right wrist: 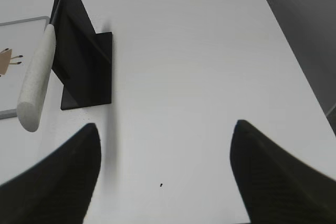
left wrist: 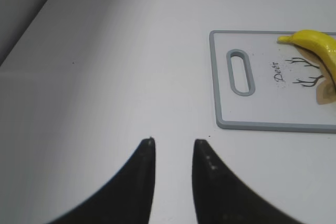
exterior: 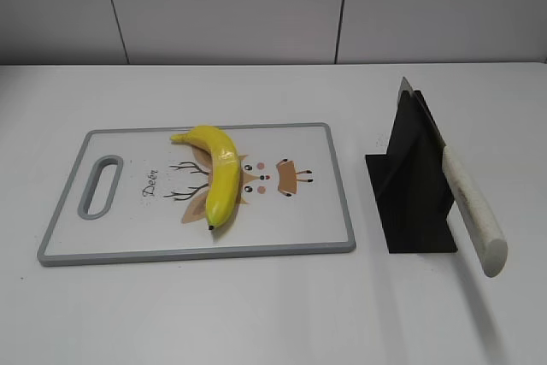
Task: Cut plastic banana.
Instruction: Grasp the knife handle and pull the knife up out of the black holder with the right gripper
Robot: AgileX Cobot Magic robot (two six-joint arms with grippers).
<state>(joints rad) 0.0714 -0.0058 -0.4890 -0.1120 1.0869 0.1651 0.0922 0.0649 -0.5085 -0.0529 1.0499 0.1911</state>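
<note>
The yellow plastic banana [exterior: 217, 175] lies on a white cutting board [exterior: 128, 228] with a grey rim and a deer drawing. Its black tip points toward the front. It also shows at the right edge of the left wrist view [left wrist: 316, 45]. A knife with a white handle [exterior: 473, 211] rests slanted in a black stand [exterior: 410, 185] right of the board; it also shows in the right wrist view [right wrist: 37, 82]. My left gripper [left wrist: 173, 141] is open with a narrow gap, empty, over bare table left of the board. My right gripper [right wrist: 165, 124] is wide open, empty, right of the stand.
The board has a grey handle slot [exterior: 101, 185] at its left end. The white table runs to a grey wall [exterior: 256, 6] at the back. Neither arm shows in the exterior view.
</note>
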